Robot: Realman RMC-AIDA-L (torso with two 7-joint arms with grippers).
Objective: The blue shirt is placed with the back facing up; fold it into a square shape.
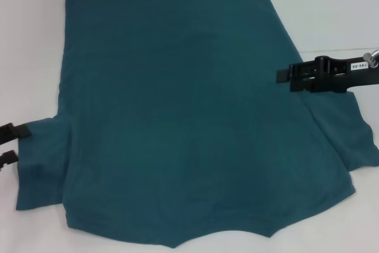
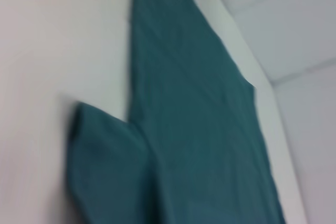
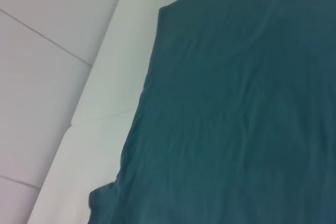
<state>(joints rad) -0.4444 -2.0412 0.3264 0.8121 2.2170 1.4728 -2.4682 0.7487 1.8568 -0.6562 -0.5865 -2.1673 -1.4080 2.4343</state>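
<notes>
The blue shirt (image 1: 177, 122) lies spread flat on the white tabletop (image 1: 331, 10), hem at the far side, collar edge nearest the robot, a short sleeve out to each side. The left tool (image 1: 12, 143) sits at the head view's left edge, just beside the left sleeve's end, its two fingers parted. The right tool (image 1: 283, 76) hovers over the shirt's right side near the armpit; its fingers are partly open.
</notes>
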